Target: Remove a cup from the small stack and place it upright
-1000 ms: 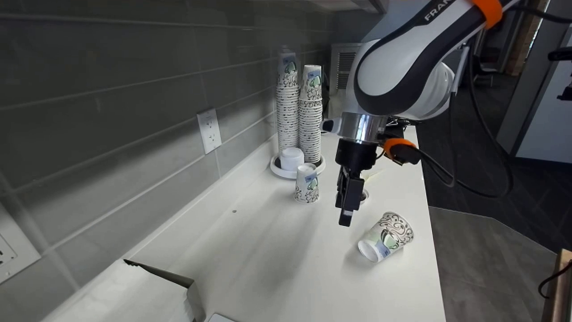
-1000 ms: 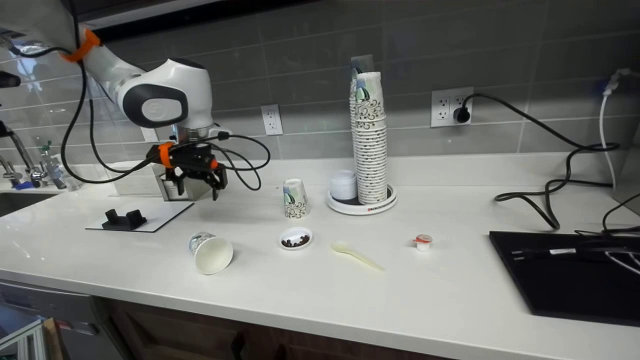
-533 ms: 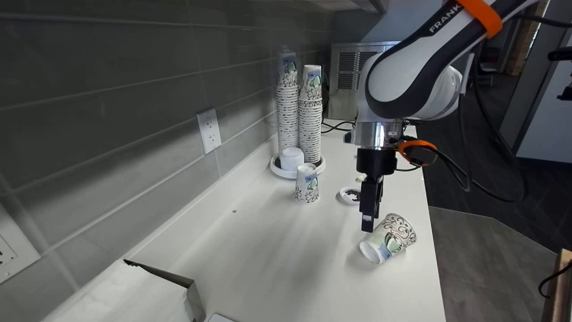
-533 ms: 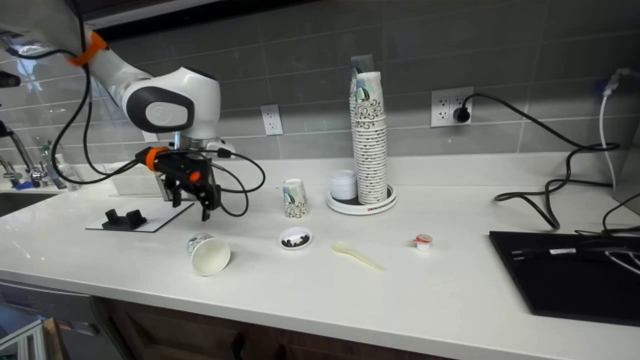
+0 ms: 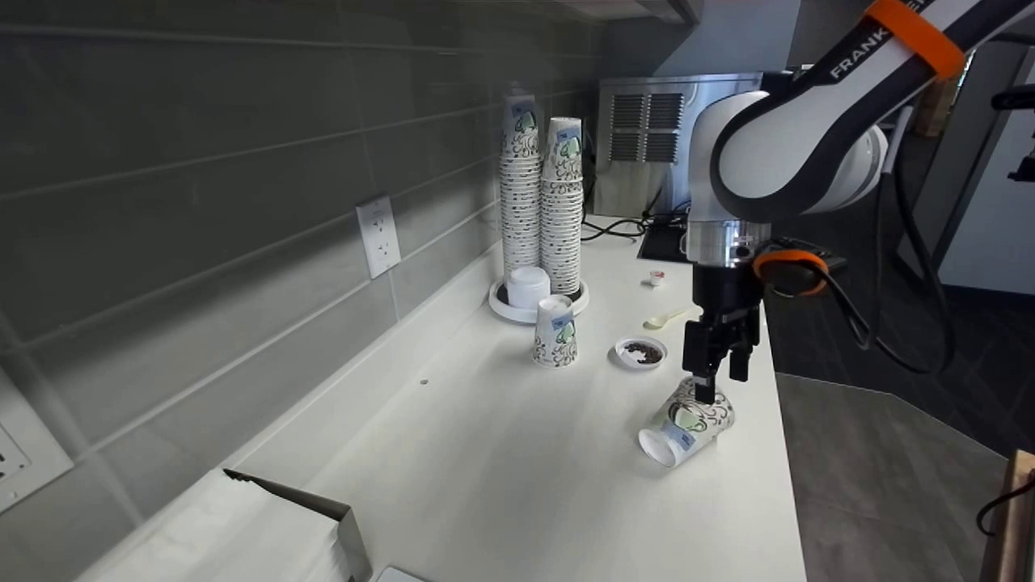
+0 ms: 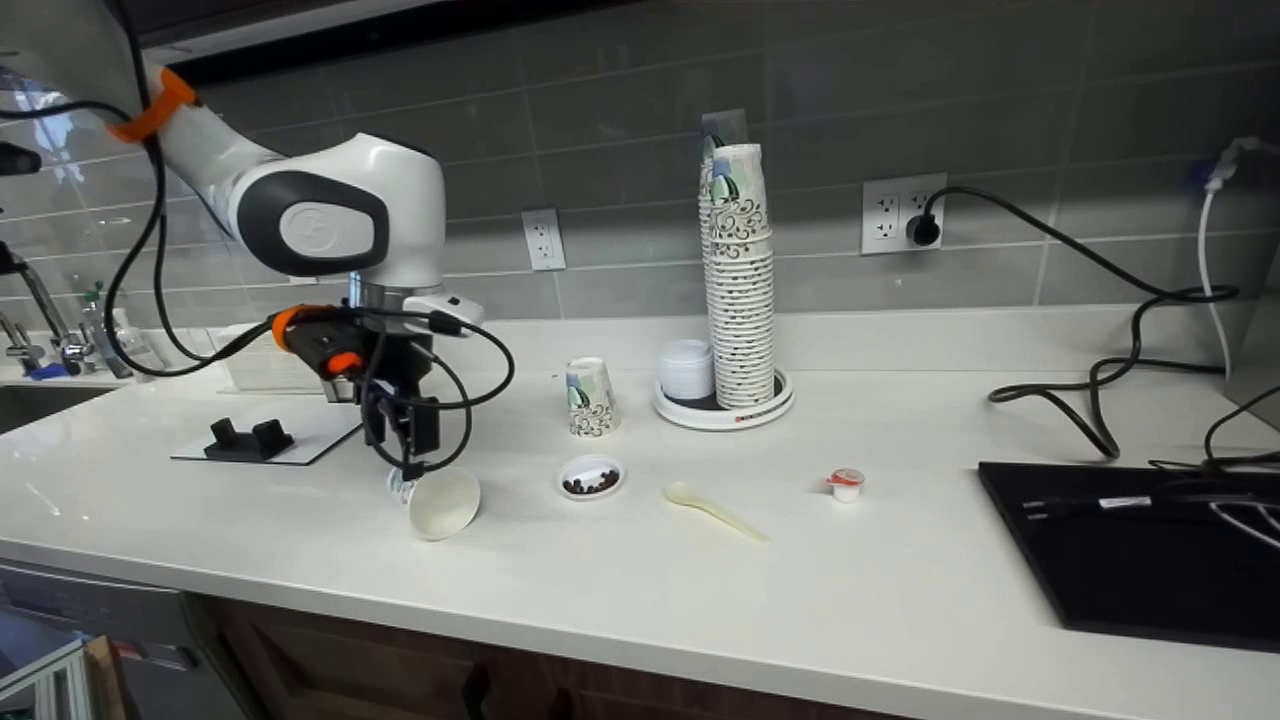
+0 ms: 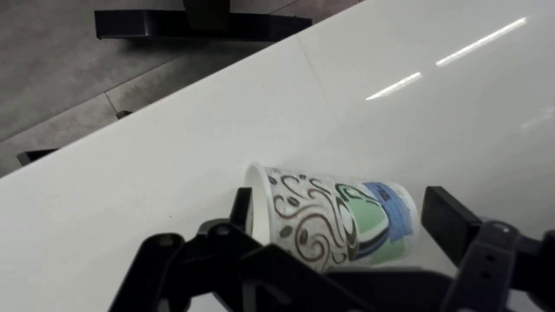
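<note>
One tipped paper cup (image 7: 336, 216), nothing gripped yet

My claw (image 5: 722, 381) has swung over the cup and turned across it; half a second ago it hung to one side. The cup has shifted slightly on the worktop (image 6: 640, 590). I take this as lining up for a grasp, with the setting upright yet to come.

My claw is spread wide, holding nothing. Left to right in my wrist view: one finger (image 7: 241, 206) at the cup's mouth, the cup on its side, the other finger (image 7: 448, 219) just beyond its base. Whether the rim is touched, I cannot tell.

Farther right in an exterior view: an upside-down paper cup (image 6: 592, 400), perhaps the small stack, then a tall column of cups (image 6: 742, 300).
</note>
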`<action>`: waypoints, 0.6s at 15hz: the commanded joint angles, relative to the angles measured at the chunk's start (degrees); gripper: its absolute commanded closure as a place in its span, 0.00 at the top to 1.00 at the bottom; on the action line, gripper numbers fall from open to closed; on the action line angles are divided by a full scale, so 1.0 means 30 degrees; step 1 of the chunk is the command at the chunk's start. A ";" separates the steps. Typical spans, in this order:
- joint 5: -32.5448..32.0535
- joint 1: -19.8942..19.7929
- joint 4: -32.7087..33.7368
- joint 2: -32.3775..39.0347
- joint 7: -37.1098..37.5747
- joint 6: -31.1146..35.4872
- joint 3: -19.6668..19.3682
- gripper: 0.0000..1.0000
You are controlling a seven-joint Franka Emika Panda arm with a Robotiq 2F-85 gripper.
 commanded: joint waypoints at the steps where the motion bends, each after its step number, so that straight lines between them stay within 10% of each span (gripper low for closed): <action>1: -0.1118 -0.0208 -0.0770 -0.0546 0.1372 0.0676 -0.0429 1.00; 9: -0.0815 -0.0258 -0.1083 0.0543 -0.1628 0.6256 -0.1048 1.00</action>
